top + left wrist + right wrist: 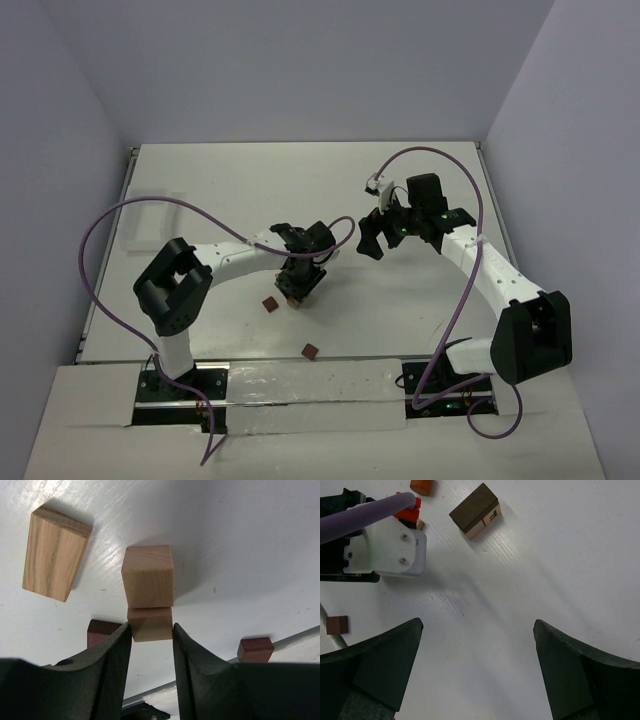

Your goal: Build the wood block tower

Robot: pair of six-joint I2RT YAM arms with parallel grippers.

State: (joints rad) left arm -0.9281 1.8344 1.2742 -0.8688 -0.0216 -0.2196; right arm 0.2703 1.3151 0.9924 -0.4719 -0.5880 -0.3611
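Left wrist view: the left gripper [151,628] clamps a pale tan wooden cube [150,622] touching a second tan cube [148,576]; the right gripper [477,627] gapes wide.

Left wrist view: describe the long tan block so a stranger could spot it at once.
Start at the left gripper, its fingers closed on one of two touching tan cubes. Up and left, apart on the table, is the bar. It alone is elongated and streaked; the red blocks are small and dark.
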